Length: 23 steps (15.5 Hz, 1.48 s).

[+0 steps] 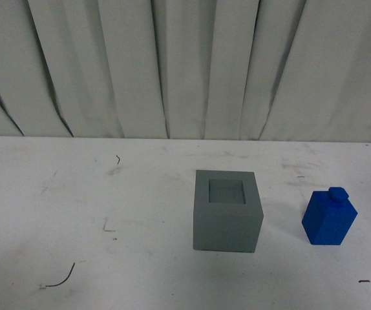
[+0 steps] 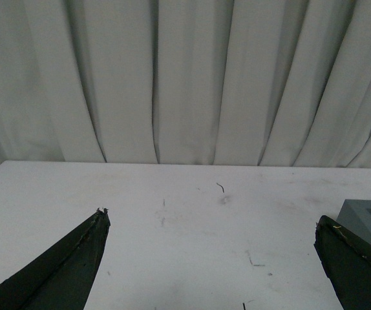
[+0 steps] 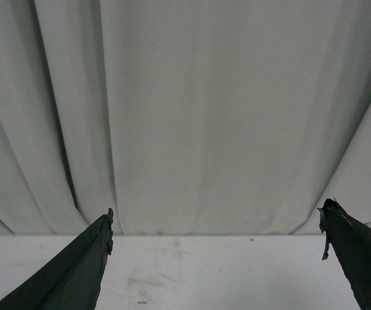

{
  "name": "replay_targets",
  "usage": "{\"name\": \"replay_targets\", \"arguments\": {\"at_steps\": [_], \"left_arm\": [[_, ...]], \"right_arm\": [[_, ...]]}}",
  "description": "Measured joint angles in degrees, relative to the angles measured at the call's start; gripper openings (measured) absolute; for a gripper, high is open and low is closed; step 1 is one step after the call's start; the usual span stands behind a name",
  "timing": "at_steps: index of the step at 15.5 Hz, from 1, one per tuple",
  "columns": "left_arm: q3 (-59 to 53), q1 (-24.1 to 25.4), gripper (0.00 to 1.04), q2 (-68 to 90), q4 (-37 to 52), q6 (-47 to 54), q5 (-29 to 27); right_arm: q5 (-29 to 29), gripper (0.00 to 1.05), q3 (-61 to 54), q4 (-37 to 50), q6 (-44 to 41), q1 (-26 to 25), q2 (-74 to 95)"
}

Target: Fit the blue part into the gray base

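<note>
The gray base point(image 1: 228, 212) is a cube with a square recess in its top, standing on the white table just right of centre. The blue part point(image 1: 329, 216) stands upright to its right, knob on top, a short gap away. Neither arm shows in the front view. My left gripper point(image 2: 211, 223) is open and empty above bare table; a corner of the gray base point(image 2: 370, 216) shows beside one of its fingers point(image 2: 357, 265). My right gripper point(image 3: 214, 219) is open and empty, facing the curtain; neither task object shows in its view.
A white pleated curtain point(image 1: 185, 64) hangs behind the white table point(image 1: 75, 213). Small dark scraps and scuffs point(image 1: 61, 280) lie on the table at front left.
</note>
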Motion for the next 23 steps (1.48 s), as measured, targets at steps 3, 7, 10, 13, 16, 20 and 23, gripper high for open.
{"name": "replay_targets", "arguments": {"at_steps": [3,7,10,13,16,20,23], "left_arm": [[0.0,0.0,0.98,0.0,0.0,0.0,0.0],[0.0,0.0,0.98,0.0,0.0,0.0,0.0],[0.0,0.0,0.98,0.0,0.0,0.0,0.0],[0.0,0.0,0.98,0.0,0.0,0.0,0.0],[0.0,0.0,0.98,0.0,0.0,0.0,0.0],[0.0,0.0,0.98,0.0,0.0,0.0,0.0],[0.0,0.0,0.98,0.0,0.0,0.0,0.0]], "right_arm": [[-1.1,0.98,16.9,-10.7,-9.9,1.7,20.3],[-13.8,0.98,30.7,-32.2,-39.1,4.5,28.7],[-21.4,0.98,37.3,-47.8,-56.0,3.6,32.0],[-24.2,0.98,42.6,-59.1,-66.2,3.4,33.8],[-24.6,0.98,46.0,-68.1,-73.0,3.4,36.0],[-23.7,0.98,50.0,-79.5,-81.5,3.7,39.6],[-22.8,0.98,53.4,-88.0,-86.9,4.8,42.4]]}}
